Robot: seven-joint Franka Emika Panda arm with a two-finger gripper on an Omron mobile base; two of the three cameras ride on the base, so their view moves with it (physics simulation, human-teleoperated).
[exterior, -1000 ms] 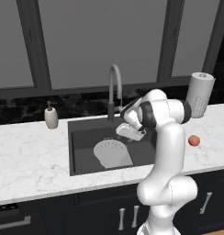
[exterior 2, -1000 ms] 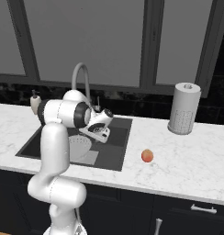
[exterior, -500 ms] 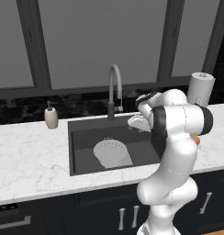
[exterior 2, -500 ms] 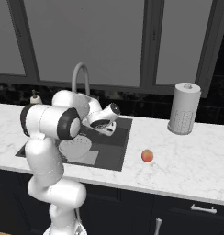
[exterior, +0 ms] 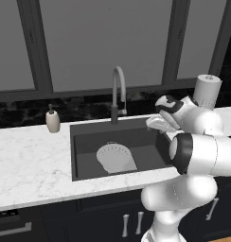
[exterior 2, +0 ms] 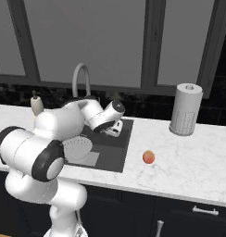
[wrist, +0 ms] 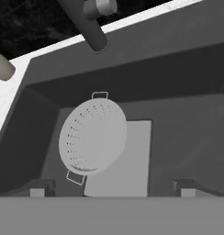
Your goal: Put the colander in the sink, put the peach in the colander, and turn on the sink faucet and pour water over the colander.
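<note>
- Left base view: the colander (exterior: 115,157) sits on the floor of the sink (exterior: 84,142), partly over the drain plate (exterior: 129,165), so step 1 looks done. The faucet (exterior: 118,92) arches over the rear rim with no water running. The pincer (exterior: 161,124) hangs above the sink's right edge, holding nothing. A soap dispenser (exterior: 53,121) stands on the table (exterior: 27,156) at left.
- Right base view: the peach (exterior 2: 148,157) lies on the table right of the sink, well apart from the pincer (exterior 2: 116,130), and is probably the next target. A paper towel roll (exterior 2: 185,109) stands behind it.
- Hand view: both fingertips (wrist: 38,190) sit wide apart at the bottom, so the pincer is spread and empty. The colander lies below, rim up, ready to receive fruit.
</note>
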